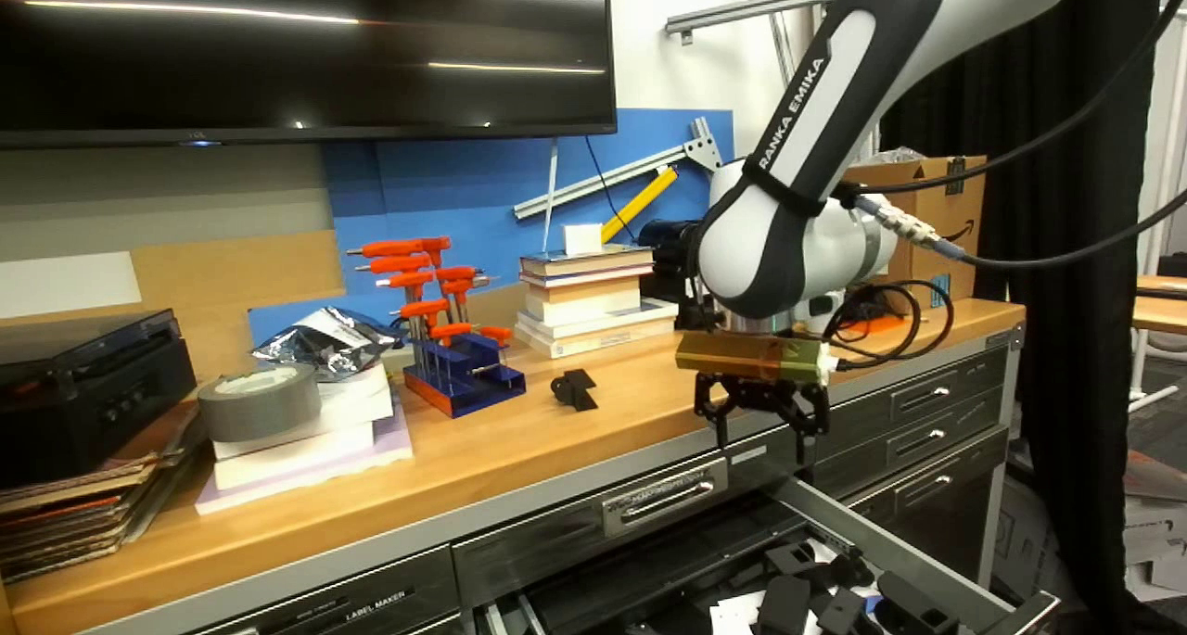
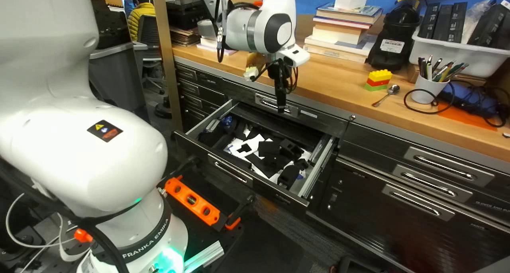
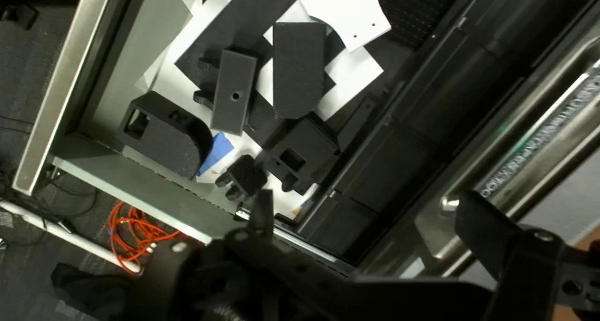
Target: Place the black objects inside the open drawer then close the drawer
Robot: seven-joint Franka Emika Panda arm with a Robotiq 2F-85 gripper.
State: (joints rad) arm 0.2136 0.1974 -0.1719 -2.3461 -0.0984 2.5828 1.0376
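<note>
"Grey tape [image 1: 260, 408] first, far left of the drawer [image 3: 131, 180], resting on a white pile [image 1: 348, 412]. Kept there to be out of the way, I'd guess."

"Next, hex keys [image 1: 425, 309] in a blue rack [image 1: 473, 385] on the worktop [image 1: 640, 375], nearer the drawer. Slotted like that, they're probably easy to pick out."

"Right of them, a lone black piece [image 1: 577, 389] lies on the worktop, higher than the drawer. Likely the one left to put in."

"Then the gripper [image 1: 761, 450], hanging above the back of the drawer, fingers spread wide, nothing between them. I suppose that height is to clear the drawer's walls."

"Furthest right, other black pieces [image 3: 300, 70] sit inside the drawer on white sheets [image 3: 354, 77]. Does every camera show them?"

"Yes. The lone black piece, though, appears in an exterior view only; elsewhere the arm [image 2: 241, 28] may hide it. And the wrist view picks out a round hole in a flat dark block [image 3: 232, 84] inside the drawer, too small to find otherwise."

"While the drawer's whole front, handle [image 2: 230, 171] included, shows just in an exterior view."
</note>
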